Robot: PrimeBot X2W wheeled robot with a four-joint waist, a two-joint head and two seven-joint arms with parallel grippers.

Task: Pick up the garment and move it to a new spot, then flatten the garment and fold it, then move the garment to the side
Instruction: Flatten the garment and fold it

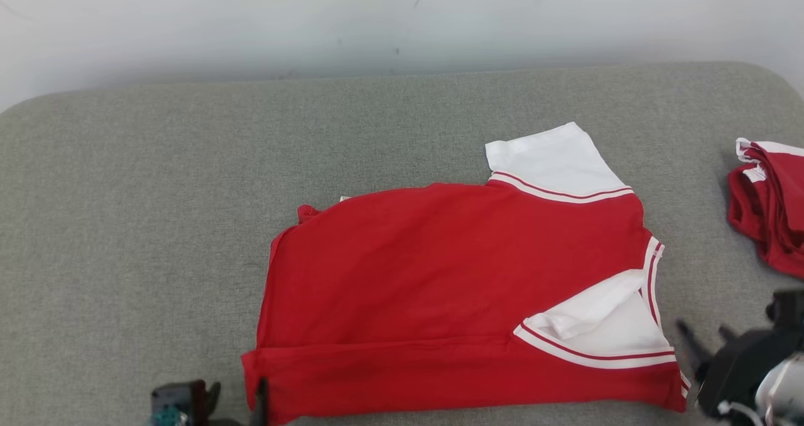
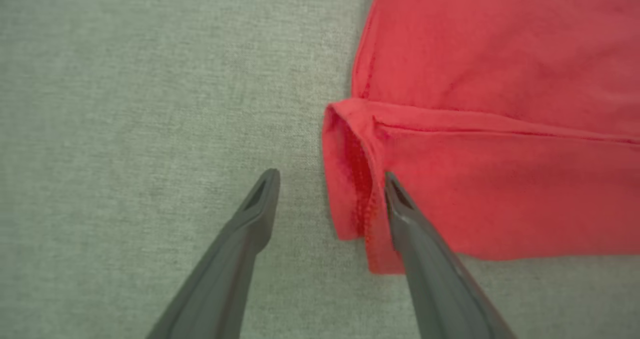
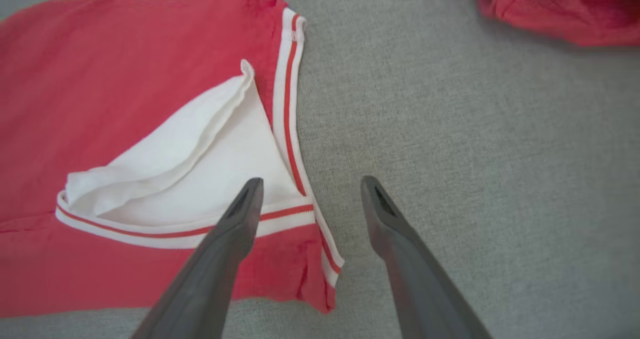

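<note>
The garment (image 1: pixel 452 288) lies folded on the grey padded surface, red with white panels and striped trim at its right end. Its lower edge is doubled over into a band. My left gripper (image 1: pixel 237 396) stands open at the garment's lower left corner. In the left wrist view the left gripper (image 2: pixel 330 178) has its fingers spread either side of that folded corner (image 2: pixel 350 189), with nothing clamped. My right gripper (image 1: pixel 705 336) is open just off the lower right corner. In the right wrist view the right gripper (image 3: pixel 311 183) straddles the striped trim (image 3: pixel 292 144), one finger over the white panel.
A second bunched red and white cloth (image 1: pixel 769 206) lies at the right edge of the surface, also seen as the cloth (image 3: pixel 550 4) at the top of the right wrist view. The grey surface (image 1: pixel 138 212) stretches wide to the left, with a pale wall behind it.
</note>
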